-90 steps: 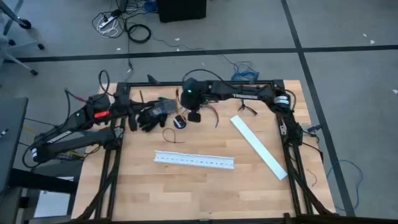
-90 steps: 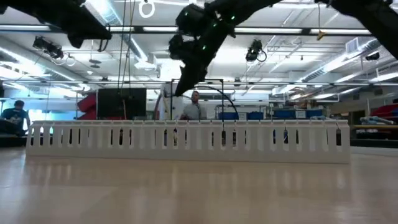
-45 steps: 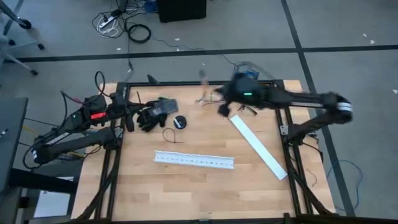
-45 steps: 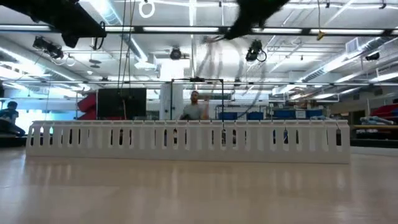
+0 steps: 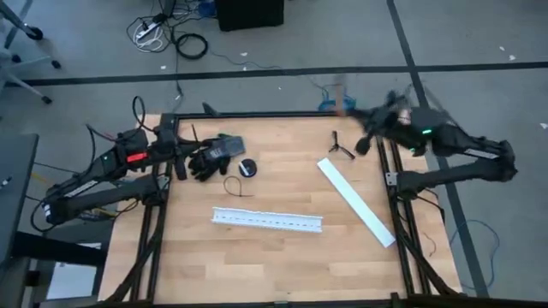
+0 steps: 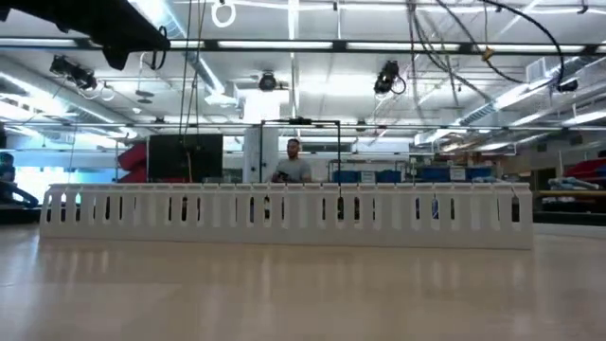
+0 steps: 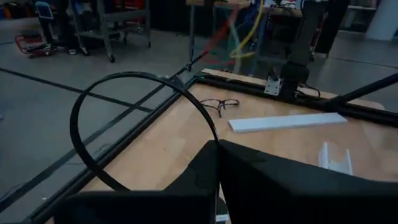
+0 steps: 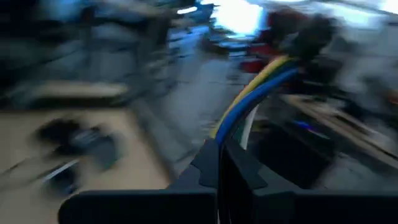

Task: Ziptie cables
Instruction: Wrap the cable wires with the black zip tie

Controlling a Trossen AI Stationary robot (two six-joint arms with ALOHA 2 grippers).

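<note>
Cables (image 8: 261,93): clamped in right end effector (image 5: 364,141), raised at the worktop's (image 5: 282,265) far right edge. Ziptie (image 7: 134,84): looped, pinched in left end effector (image 5: 184,158) over far left corner. Centre open around white channel (image 5: 268,220).

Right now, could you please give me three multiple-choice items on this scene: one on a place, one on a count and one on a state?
1. Where is the right gripper?
A. Over the channel
B. Beside the left gripper
C. Near the table's far right corner

2. How many long white pieces lie on the table?
A. One
B. Two
C. Three

3. How is the ziptie?
A. Bent into a loop
B. Straight
C. Loose on the table

Answers:
1 C: the right gripper hangs there, shut on the cables.
2 B: the channel and a flat strip.
3 A: the ziptie arcs from the shut left gripper.
</note>
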